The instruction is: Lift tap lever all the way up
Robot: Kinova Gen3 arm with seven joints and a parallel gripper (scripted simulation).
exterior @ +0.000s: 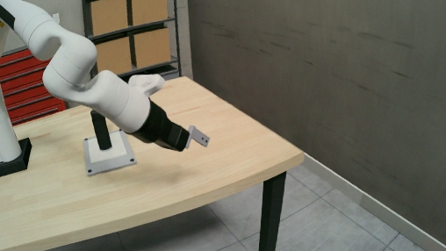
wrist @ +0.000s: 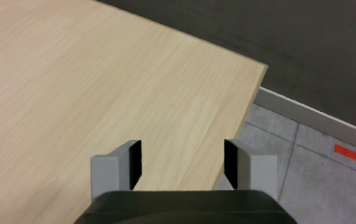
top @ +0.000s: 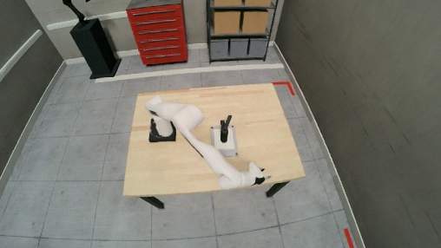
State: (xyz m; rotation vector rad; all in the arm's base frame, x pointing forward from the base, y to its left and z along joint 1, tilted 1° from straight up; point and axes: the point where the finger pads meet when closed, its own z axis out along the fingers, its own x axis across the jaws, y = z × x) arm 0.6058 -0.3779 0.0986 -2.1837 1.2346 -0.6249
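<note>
The tap [top: 224,132] is a black post with a black lever at its top, standing on a grey square plate [top: 224,141] near the middle of the wooden table. In the exterior view only its post [exterior: 100,130] and plate [exterior: 109,152] show; the arm hides the lever. My gripper [top: 263,177] is open and empty, near the table's front right corner, well away from the tap. It also shows in the exterior view [exterior: 198,136], pointing away from the tap. In the wrist view my fingers stand wide apart over bare table top; the tap is out of that view.
The arm's black base [top: 161,132] sits on the table left of the tap. The table edge lies just beyond the gripper. A grey wall runs along the right. A red drawer cabinet [top: 158,29], a shelf with boxes [top: 240,13] and a black pedestal [top: 95,48] stand far behind.
</note>
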